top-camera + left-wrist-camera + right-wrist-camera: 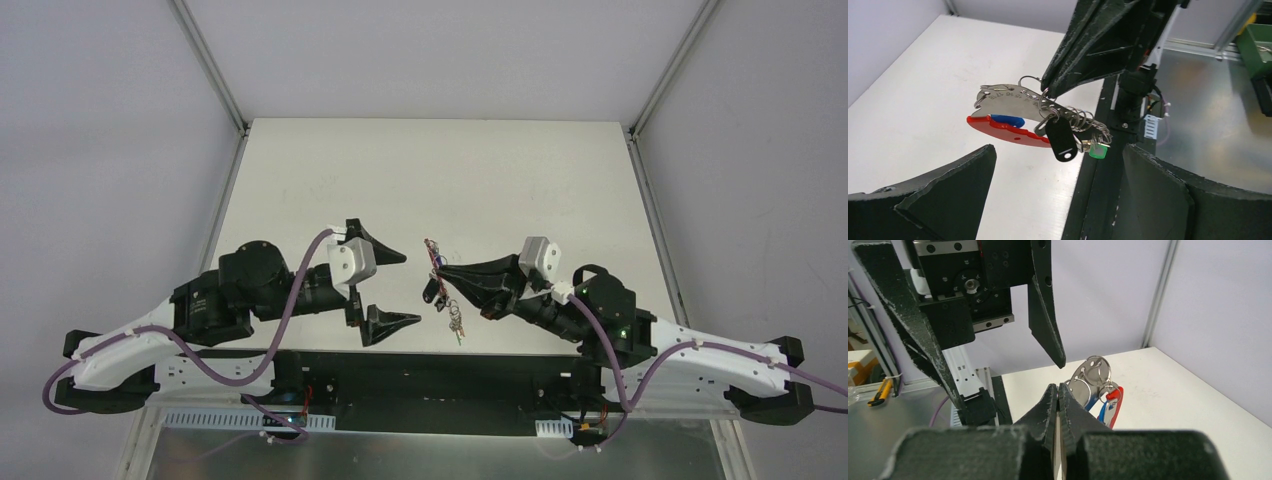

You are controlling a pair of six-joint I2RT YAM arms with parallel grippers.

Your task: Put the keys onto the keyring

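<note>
Pale grey walls (100, 150) enclose a white tabletop (500, 170). From the top view, the keyring (431, 256) is seen held above the tabletop near the middle of its near edge. It is clamped by the closed right gripper (441, 270), and the keys (455, 322) dangle below it. The left gripper (407, 290) is spread wide just beside the bunch and holds nothing.

In the left wrist view, the ring's red section is seen under its silvery part. Keys with black and green heads hang from small loops on it, and what looks like a blue head is tucked between. The left fingers (948, 190) are parted at either side.

In the right wrist view, the right fingers (1048, 405) are pressed together on the silvery part.

Threading is judged largely done. No yellow head is made out, so whether any key is left cannot be told.
</note>
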